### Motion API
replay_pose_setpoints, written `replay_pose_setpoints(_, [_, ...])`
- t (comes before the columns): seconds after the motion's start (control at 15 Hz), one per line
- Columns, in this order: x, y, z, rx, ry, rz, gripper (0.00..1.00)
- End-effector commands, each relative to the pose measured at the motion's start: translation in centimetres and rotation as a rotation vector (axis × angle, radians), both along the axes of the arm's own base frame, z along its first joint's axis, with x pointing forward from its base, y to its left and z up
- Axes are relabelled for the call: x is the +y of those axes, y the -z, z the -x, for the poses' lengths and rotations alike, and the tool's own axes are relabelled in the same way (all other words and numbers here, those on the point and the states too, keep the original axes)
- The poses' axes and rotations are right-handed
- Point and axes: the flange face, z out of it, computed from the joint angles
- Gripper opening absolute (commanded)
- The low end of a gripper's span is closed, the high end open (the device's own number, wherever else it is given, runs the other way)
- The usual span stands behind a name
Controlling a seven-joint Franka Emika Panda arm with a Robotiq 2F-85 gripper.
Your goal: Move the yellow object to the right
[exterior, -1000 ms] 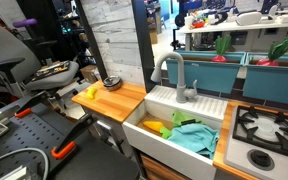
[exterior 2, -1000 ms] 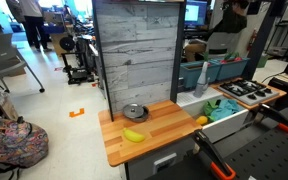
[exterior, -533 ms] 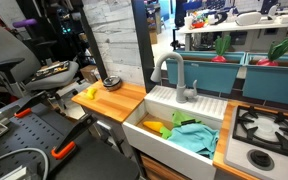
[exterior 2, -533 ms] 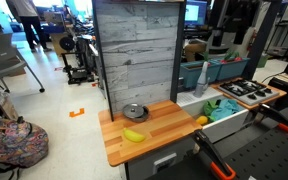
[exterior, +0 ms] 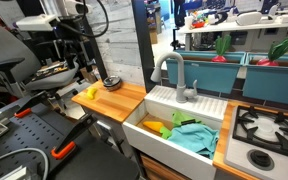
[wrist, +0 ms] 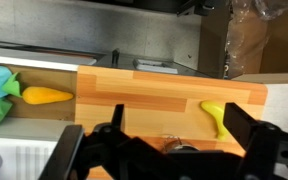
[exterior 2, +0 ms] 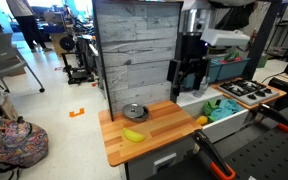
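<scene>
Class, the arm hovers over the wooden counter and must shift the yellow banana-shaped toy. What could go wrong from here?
1. Wrong target: besides the banana on the counter, a second yellow item lies in the sink.
2. The metal bowl sits just behind the banana, so the open gripper could knock it when it comes down.
3. The banana lies near the counter's front edge, so a clumsy nudge might push it off.

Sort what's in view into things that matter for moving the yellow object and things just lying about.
For the job: banana; gripper, jaws open; wooden counter the banana lies on.

Lying about: metal bowl; tap; teal cloth and orange-yellow item in the sink; stove.
</scene>
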Motion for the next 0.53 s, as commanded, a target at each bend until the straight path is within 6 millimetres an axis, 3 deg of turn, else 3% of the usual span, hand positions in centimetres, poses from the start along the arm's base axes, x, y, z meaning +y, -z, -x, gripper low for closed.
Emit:
replay_pose_setpoints(0.0, [3.8,5.7,-2.1,0.032,-0.032,-0.025,1.0])
replay_pose_setpoints(0.2, [6.9,9.8,-3.2,0.079,-0.061,-0.013,1.0])
replay_pose_setpoints(0.47, [10.6,13.3,-4.8,0.07,-0.098,-0.004,1.0])
